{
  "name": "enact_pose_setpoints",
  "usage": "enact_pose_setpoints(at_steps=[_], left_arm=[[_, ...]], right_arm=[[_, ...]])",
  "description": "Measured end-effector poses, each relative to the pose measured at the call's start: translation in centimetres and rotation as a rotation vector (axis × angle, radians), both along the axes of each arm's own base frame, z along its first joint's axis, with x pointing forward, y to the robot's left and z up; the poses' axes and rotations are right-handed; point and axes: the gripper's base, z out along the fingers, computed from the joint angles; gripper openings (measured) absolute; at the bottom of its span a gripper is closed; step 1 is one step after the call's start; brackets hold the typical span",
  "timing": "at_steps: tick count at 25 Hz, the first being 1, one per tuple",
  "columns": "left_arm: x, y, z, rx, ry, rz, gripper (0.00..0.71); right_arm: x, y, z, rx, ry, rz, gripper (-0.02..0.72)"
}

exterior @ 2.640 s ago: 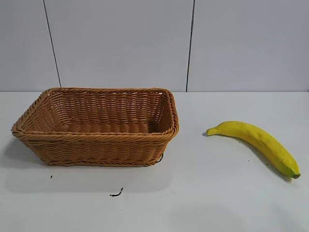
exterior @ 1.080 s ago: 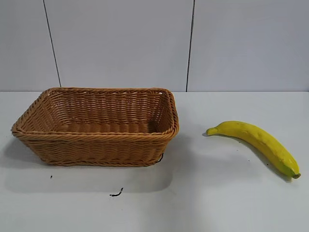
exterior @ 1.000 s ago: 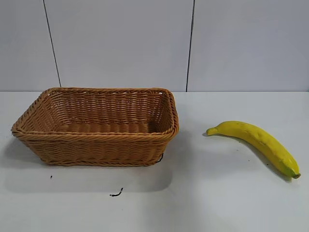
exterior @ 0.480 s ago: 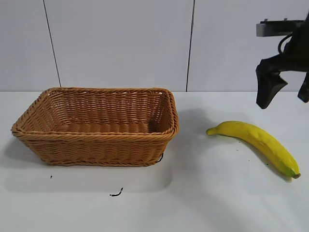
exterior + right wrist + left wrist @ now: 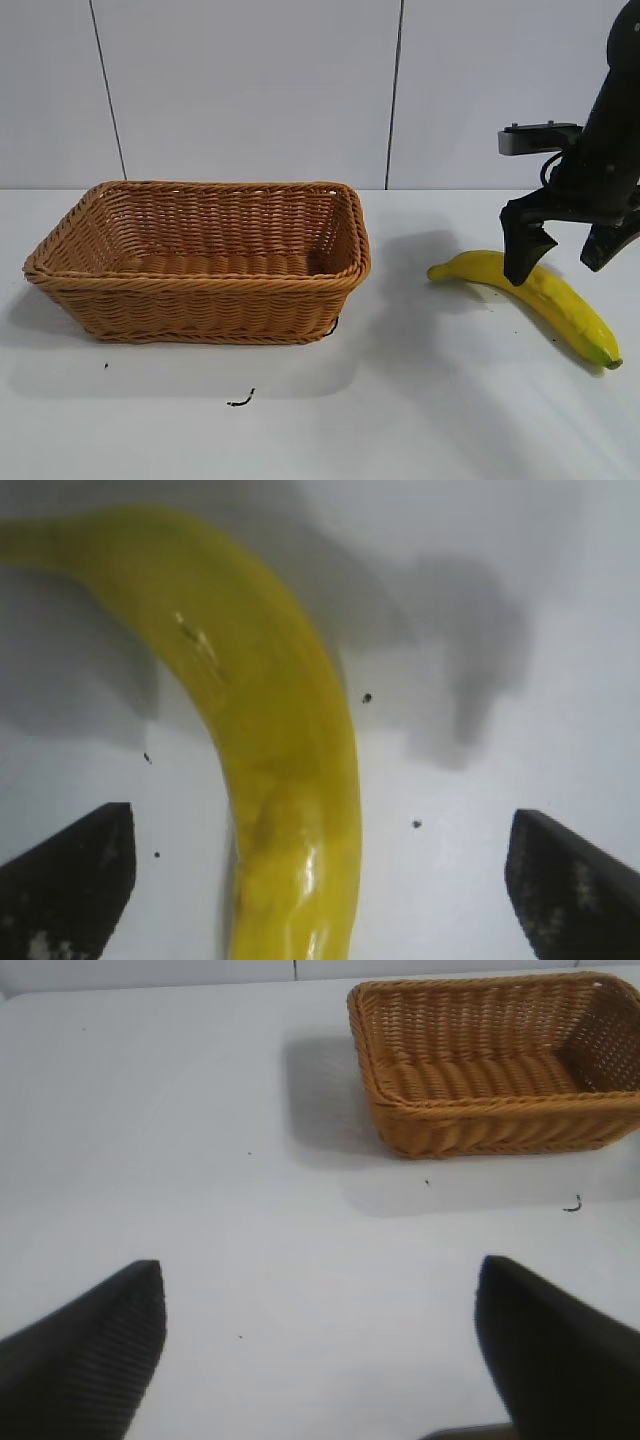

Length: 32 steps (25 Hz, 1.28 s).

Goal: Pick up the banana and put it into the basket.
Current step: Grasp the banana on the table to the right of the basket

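Note:
The yellow banana [image 5: 545, 295] lies on the white table at the right, greenish tip toward the front right. It also shows in the right wrist view [image 5: 270, 750], lying between the fingers. My right gripper [image 5: 562, 262] is open and hangs just above the banana's middle, one finger on each side of it, not touching. The tan wicker basket [image 5: 200, 285] stands at the left, with nothing inside; it also shows in the left wrist view [image 5: 500, 1125]. My left gripper [image 5: 320, 1345] is open and empty, well away from the basket and out of the exterior view.
The white table [image 5: 400, 420] runs to a grey panelled wall behind. A small dark scrap [image 5: 241, 401] lies in front of the basket. A stretch of bare table separates basket and banana.
The right arm has come into view from the upper right and dropped down over the banana, fingers spread. Banana and basket have not moved.

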Motion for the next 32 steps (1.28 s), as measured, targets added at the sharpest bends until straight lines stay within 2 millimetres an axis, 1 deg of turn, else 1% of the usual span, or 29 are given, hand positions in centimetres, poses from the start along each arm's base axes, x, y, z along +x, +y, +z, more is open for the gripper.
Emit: enact_pose_setpoints(at_steps=[4, 10, 14, 16, 18, 20, 21, 23, 24, 25, 29, 32], left_arm=[[0.00, 0.00, 0.00, 0.000, 0.000, 0.000, 0.635], [0.00, 0.00, 0.00, 0.000, 0.000, 0.000, 0.635], [0.00, 0.00, 0.00, 0.000, 0.000, 0.000, 0.635], [0.00, 0.00, 0.00, 0.000, 0.000, 0.000, 0.635], [0.00, 0.00, 0.00, 0.000, 0.000, 0.000, 0.635], [0.00, 0.00, 0.00, 0.000, 0.000, 0.000, 0.635], [0.00, 0.00, 0.00, 0.000, 0.000, 0.000, 0.635], [0.00, 0.00, 0.00, 0.000, 0.000, 0.000, 0.635], [0.00, 0.00, 0.00, 0.000, 0.000, 0.000, 0.635], [0.00, 0.00, 0.00, 0.000, 0.000, 0.000, 0.635], [0.00, 0.00, 0.00, 0.000, 0.000, 0.000, 0.635], [0.00, 0.00, 0.00, 0.000, 0.000, 0.000, 0.635]], right_arm=[[0.01, 0.00, 0.00, 0.000, -0.001, 0.002, 0.645], [0.01, 0.00, -0.08, -0.001, 0.001, 0.003, 0.634], [0.01, 0.00, -0.82, -0.001, 0.018, 0.003, 0.633], [0.00, 0.00, -0.85, -0.001, 0.019, 0.003, 0.620], [0.01, 0.00, -0.85, -0.001, 0.018, 0.003, 0.582], [0.01, 0.00, -0.85, 0.000, 0.018, -0.002, 0.522], [0.02, 0.00, -0.85, 0.001, 0.018, -0.007, 0.470], [0.02, 0.01, -0.85, 0.003, 0.018, -0.013, 0.326], [0.03, 0.00, -0.85, 0.002, 0.017, -0.016, 0.279], [0.03, 0.00, -0.85, 0.002, 0.017, -0.016, 0.291], [0.00, 0.00, -0.77, 0.002, 0.027, -0.011, 0.290], [0.21, 0.04, 0.10, 0.004, 0.063, -0.004, 0.290]])
